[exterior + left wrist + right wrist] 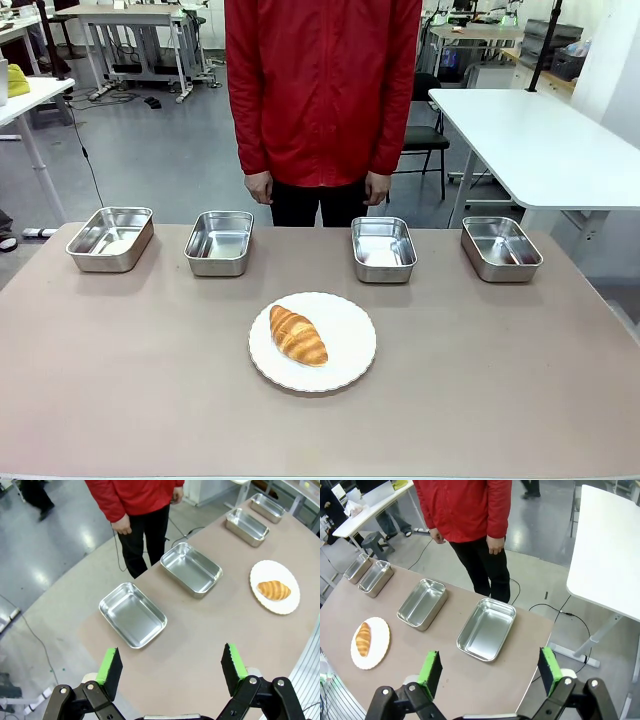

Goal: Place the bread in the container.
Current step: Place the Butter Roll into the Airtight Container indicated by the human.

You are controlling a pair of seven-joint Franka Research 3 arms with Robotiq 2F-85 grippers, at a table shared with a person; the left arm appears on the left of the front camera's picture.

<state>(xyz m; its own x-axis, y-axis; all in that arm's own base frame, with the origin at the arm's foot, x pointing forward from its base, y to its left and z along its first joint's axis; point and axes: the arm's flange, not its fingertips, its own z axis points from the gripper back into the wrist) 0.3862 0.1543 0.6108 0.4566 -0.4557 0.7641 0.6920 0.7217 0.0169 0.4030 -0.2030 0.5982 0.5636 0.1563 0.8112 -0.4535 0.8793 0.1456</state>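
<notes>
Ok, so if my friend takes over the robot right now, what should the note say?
Left gripper: open, empty, above the table's left end.
Right gripper: open, empty, above the right end.
Bread: on the white plate, mid-table.
Steel pans: four, empty, in a row along the person's side.
Done: nothing yet.
Left: grasp the bread, set it in a pan.

white plate near front; red-jacketed person standing far side
</notes>
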